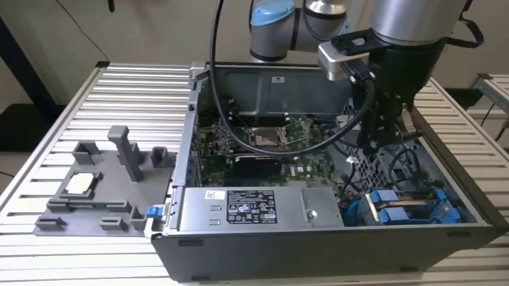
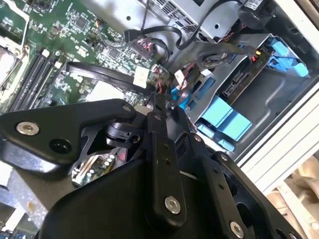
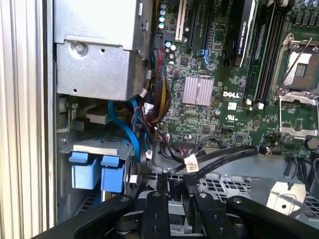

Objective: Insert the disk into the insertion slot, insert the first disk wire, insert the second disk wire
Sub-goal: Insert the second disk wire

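Gripper (image 3: pixel 175 183) jaws stand narrow, holding no wire, just beside disk (image 3: pixel 94 172) seated in insertion slot (image 3: pixel 79 144).

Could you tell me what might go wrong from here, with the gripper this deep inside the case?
1. The gripper sits low among loose wires beside the drive cage; a move could snag or tug one.
2. The arm's own black cable droops over the motherboard and might catch on a component there.
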Controlling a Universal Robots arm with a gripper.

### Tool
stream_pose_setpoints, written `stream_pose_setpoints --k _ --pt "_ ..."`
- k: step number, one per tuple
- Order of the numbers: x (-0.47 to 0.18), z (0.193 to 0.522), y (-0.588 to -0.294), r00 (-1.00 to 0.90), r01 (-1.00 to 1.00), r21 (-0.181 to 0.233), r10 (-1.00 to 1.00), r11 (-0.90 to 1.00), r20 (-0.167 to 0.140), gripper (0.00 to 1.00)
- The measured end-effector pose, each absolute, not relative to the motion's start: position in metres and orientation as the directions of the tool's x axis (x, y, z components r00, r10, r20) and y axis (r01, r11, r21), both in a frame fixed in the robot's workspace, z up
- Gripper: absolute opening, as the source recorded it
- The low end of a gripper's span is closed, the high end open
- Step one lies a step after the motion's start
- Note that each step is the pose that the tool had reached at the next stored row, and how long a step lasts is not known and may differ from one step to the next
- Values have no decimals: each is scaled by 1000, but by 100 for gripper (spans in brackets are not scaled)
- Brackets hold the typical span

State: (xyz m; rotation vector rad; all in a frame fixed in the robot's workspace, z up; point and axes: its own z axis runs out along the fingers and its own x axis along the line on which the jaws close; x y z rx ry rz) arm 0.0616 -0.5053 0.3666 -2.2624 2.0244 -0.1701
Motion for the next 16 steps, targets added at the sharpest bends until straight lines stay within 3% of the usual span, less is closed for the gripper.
stream_pose_setpoints --k 16 --pt "56 364 -500 134 -974 -174 -989 -143 61 27"
